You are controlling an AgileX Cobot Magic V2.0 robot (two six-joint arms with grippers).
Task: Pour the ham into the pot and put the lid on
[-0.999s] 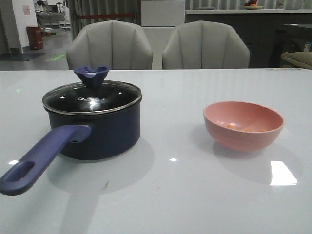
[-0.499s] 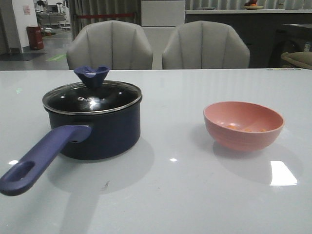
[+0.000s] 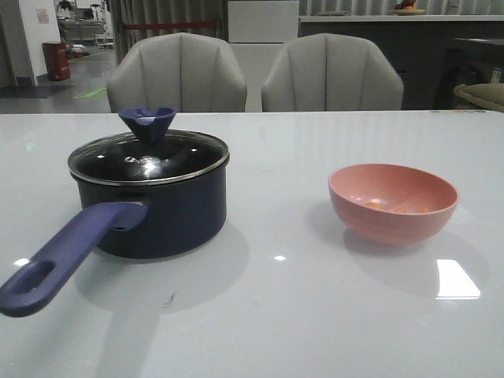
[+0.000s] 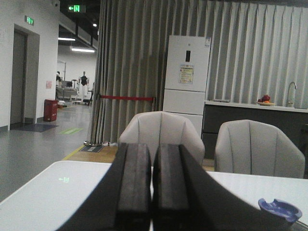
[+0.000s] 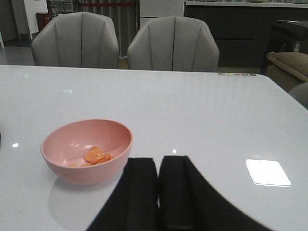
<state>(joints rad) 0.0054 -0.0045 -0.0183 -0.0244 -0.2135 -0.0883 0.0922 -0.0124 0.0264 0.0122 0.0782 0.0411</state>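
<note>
Nearest in the front view: glossy white worktop (image 3: 315,315), bare at the front, with a bright square reflection toward the right.

Next, at left: dark navy round saucepan (image 3: 157,213) with long purple-blue handle (image 3: 63,256) pointing toward the camera and to the left, hole near its end. On top of it, seated on the rim: round clear glass lid (image 3: 150,157) with thin steel rim and flared dark blue knob (image 3: 148,122).

At right, well apart from the saucepan: salmon-pink round bowl (image 3: 392,201), upright on the worktop. Inside, at the bottom: a few small orange ham bits (image 5: 96,156), plainest in the right wrist view.

Left black pincer (image 4: 153,185): fingers pressed together, gripping nothing, held above the worktop with the blue knob just in view beside it. Right black pincer (image 5: 159,192): fingers likewise pressed together, nothing between them, near the pink bowl but not touching it. Neither pincer visible in the front view.

Beyond the worktop's far edge: two grey padded chairs (image 3: 177,75) side by side. Farther back: pleated grey curtains (image 4: 130,72), a white fridge (image 4: 186,77) and a dark counter.
</note>
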